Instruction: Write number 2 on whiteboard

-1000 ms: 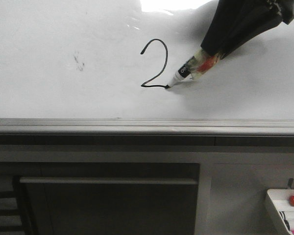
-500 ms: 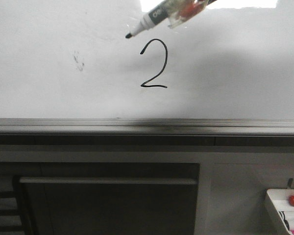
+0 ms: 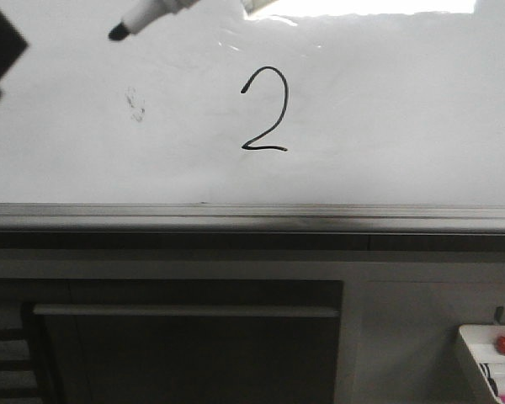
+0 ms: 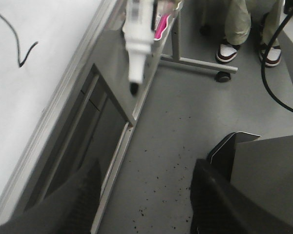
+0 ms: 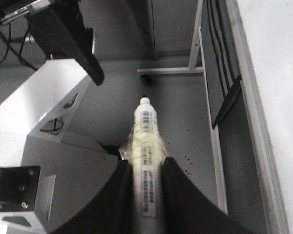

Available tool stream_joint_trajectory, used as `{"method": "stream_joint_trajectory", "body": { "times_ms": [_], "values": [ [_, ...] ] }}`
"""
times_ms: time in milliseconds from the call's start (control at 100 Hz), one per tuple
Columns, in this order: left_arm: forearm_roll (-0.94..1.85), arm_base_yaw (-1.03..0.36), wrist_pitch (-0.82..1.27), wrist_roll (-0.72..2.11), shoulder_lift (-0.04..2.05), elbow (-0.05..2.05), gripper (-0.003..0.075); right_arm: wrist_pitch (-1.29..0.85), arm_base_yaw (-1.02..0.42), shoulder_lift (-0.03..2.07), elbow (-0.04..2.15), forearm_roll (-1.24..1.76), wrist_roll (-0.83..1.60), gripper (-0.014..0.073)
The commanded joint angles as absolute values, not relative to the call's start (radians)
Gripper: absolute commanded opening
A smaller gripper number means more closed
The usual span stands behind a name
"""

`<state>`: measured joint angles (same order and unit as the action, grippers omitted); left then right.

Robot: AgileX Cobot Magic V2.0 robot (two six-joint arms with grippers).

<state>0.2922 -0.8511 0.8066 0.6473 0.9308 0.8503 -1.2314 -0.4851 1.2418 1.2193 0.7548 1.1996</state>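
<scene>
One number 2 (image 3: pixel 265 110) stands on the whiteboard (image 3: pixel 404 109), a thin black line with a curved top and a flat base stroke, near the middle of the glossy white surface and above its grey metal edge rail (image 3: pixel 252 216). One marker (image 3: pixel 147 15) hangs clear of the board up and to the left of the digit, white-bodied with a dark tip, well apart from the writing. The right hand (image 5: pixel 145 187) pinches that marker (image 5: pixel 146 146) between its two dark fingers (image 5: pixel 173 195), the barrel wrapped in yellowish tape. The left hand (image 4: pixel 146 195) is spread, its two black fingers (image 4: pixel 83 195) apart with only floor between them. A small dark smudge (image 3: pixel 135 103) marks the board left of the digit, and a bright glare patch (image 3: pixel 362 7) sits at its top edge. Below the rail is a dark cabinet panel (image 3: pixel 185 345). One white tray (image 3: pixel 492 362) at the lower right holds a red-capped item. In the left wrist view a seated person's two shoes (image 4: pixel 244 51) rest on the speckled grey floor.
</scene>
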Motion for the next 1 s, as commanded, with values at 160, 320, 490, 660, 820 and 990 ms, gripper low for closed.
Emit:
{"method": "stream_joint_trajectory", "body": {
  "times_ms": [160, 320, 490, 660, 820, 990],
  "values": [
    [0.330, -0.905, 0.669, 0.648, 1.074, 0.976, 0.0377, -1.171, -0.556, 1.214, 1.241, 0.719, 1.256, 0.0069],
    [0.333, -0.905, 0.648, 0.648, 1.111, 0.989, 0.0377, -1.076, -0.556, 1.214, 1.241, 0.717, 1.256, 0.0069],
    [0.333, -0.905, 0.639, 0.648, 1.109, 0.989, 0.0377, -1.065, -0.556, 1.214, 1.241, 0.684, 1.256, 0.0069],
    [0.333, -0.905, 0.639, 0.648, 1.109, 0.989, 0.0367, -1.052, -0.556, 1.214, 1.241, 0.684, 1.256, 0.0069],
    [0.333, -0.905, 0.629, 0.648, 1.109, 0.989, 0.0251, -1.052, -0.556, 1.214, 1.241, 0.686, 1.256, 0.0069],
    [0.333, -0.905, 0.621, 0.648, 1.109, 0.989, 0.0131, -1.054, -0.556, 1.214, 1.241, 0.688, 1.256, 0.0069]
  ]
}}
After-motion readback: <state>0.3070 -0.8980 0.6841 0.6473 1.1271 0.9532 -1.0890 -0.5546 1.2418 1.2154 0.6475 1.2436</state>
